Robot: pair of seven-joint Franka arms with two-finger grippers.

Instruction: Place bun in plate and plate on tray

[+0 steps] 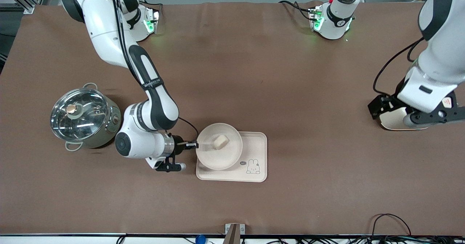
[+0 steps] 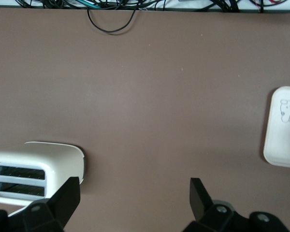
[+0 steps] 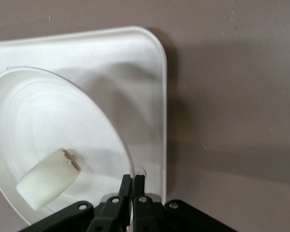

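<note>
Two arms share the brown table: at centre-left of the front view the right gripper (image 1: 194, 145) pinches the rim of the plate (image 1: 212, 156), fingers closed thin on its edge (likely to steer it), and the round, shallow, smooth cream dish is held above the tray (image 1: 258, 142), overhanging its edge. The bun (image 1: 221, 142), a small pale lump, lies in the plate. At the right edge the left gripper (image 2: 135, 195) moves, spread wide and empty, over a glossy white toaster (image 2: 36, 169).
</note>
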